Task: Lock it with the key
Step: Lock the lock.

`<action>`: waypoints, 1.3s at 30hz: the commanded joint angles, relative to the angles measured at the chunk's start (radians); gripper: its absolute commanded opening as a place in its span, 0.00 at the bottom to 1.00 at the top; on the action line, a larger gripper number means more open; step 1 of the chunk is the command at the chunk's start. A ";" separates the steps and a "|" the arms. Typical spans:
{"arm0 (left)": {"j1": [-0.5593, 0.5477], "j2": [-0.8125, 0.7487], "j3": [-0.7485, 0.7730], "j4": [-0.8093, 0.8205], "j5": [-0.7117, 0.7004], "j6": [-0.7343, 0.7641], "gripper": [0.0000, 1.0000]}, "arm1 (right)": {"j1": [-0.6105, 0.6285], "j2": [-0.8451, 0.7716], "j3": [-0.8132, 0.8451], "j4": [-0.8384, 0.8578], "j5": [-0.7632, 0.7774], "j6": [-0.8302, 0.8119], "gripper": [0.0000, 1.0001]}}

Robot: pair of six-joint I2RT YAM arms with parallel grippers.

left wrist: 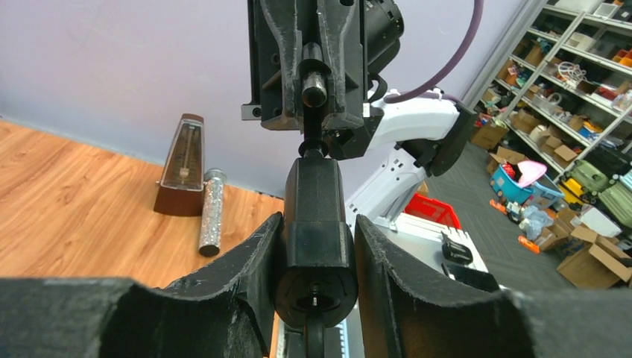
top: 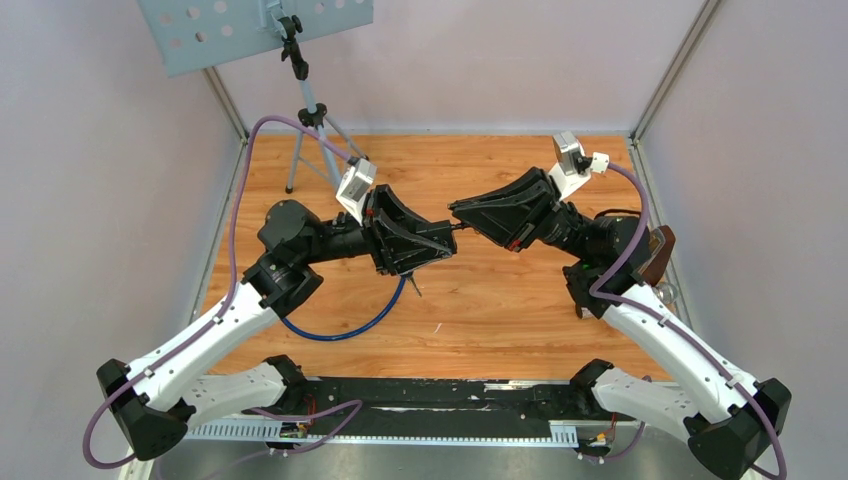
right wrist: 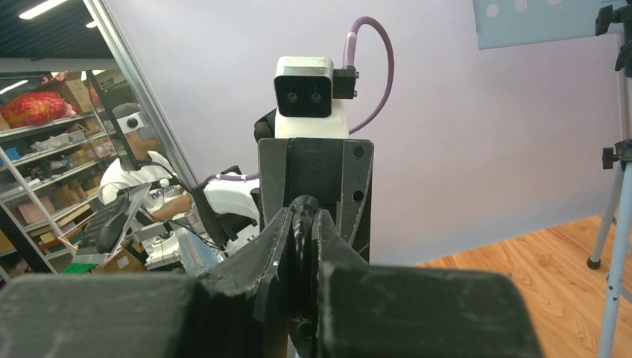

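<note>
Currently both arms meet in the air over the middle of the wooden surface (top: 500, 320), nearer the far edge than the near one, tips facing each other.

Left pincer (left wrist: 317, 250): closed to the width of the lock (left wrist: 317, 201), fingers clamped on either flank of its black body. It is held off the surface with the keyhole end turned toward the other arm, probably so the body cannot spin when torque comes.

Blue cable (top: 345, 330): hangs from the lock area and loops down onto the surface toward the left edge. Slack, out of the way.

Right pincer (right wrist: 302, 220): nearly fully closed, pinching something thin and dark that I take to be the key (left wrist: 313, 145). In the left wrist view its shank runs straight from that pincer into the end of the lock, both in line.

Judgement: key seated or close to it; the turn is what remains. Depth of insertion cannot be told.

Metronome (left wrist: 182, 164) and glittery tube (left wrist: 211, 212): side by side at the right edge, well apart from the work.
</note>
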 commanded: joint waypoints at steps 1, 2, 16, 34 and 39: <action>-0.007 -0.018 0.019 0.071 0.012 -0.007 0.48 | -0.005 -0.009 0.002 0.112 0.056 0.023 0.00; -0.007 -0.016 0.018 0.071 0.011 -0.007 0.48 | -0.005 -0.011 0.002 0.112 0.057 0.022 0.00; -0.007 -0.007 0.013 0.099 0.008 -0.028 0.48 | -0.005 -0.002 -0.016 0.144 0.058 0.042 0.00; -0.008 0.019 0.010 0.101 0.015 -0.040 0.03 | -0.004 0.018 -0.018 0.162 0.061 0.062 0.00; -0.007 0.016 0.023 0.025 -0.037 -0.009 0.00 | -0.005 0.009 -0.008 0.041 0.092 0.029 0.02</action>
